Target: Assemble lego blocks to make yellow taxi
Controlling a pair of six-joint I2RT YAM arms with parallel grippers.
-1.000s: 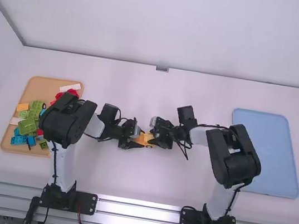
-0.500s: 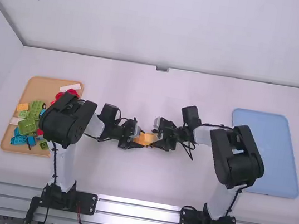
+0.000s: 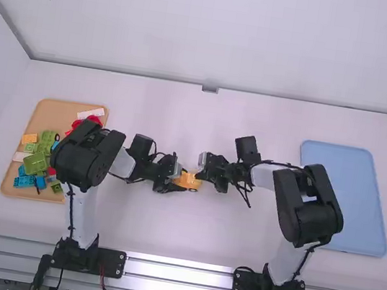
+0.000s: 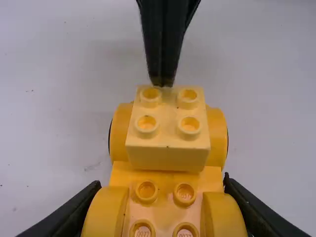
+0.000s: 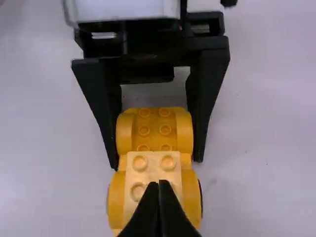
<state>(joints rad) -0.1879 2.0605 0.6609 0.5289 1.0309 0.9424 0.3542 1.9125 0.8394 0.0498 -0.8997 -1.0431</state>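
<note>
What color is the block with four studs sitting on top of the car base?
Pale yellow, lighter than the car base; the block shows best in the left wrist view.

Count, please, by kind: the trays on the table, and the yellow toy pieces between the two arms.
Trays: 2 (tan rectangular tray, blue rectangular tray)
Yellow wheeled plastic car base: 1
Pale yellow four-stud plastic block: 1
Total: 4

From high up and well back, my fixed camera is looking forward and down over the bench [image 3: 180, 234], while my wrist cameras are peering down close from opposite ends at the yellow block assembly [image 4: 167, 159] all three are sharing.
</note>
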